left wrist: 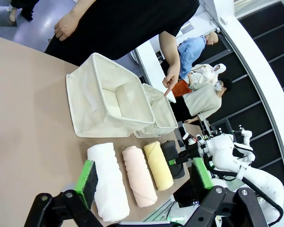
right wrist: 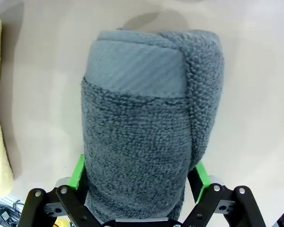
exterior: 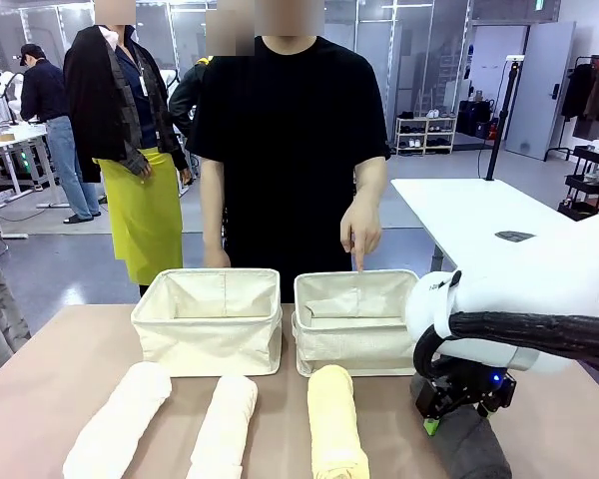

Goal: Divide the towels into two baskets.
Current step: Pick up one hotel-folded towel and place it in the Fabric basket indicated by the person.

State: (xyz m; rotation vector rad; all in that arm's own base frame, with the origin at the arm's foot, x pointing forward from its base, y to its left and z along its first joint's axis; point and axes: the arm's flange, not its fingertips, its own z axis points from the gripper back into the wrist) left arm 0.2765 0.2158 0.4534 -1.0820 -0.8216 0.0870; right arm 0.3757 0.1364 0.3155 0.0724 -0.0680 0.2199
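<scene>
Pickup of charcoal towel (right wrist: pixel 146 118), at 5 o'clock on table (exterior: pixel 40 399): right gripper (right wrist: pixel 139 174) astride it, pads (right wrist: pixel 77 171) at both flanks — clamped or not, cannot tell. Left gripper (left wrist: pixel 144 178) spread, empty. Next: squeeze, lift, carry toward 11 o'clock — into pointed-at basket (exterior: pixel 349 349).

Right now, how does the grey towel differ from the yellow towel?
The grey towel is dark, the yellow towel pale. The grey towel sits between the fingers of the right gripper; the yellow towel lies untouched. Both are rolled and lie on the table.
</scene>
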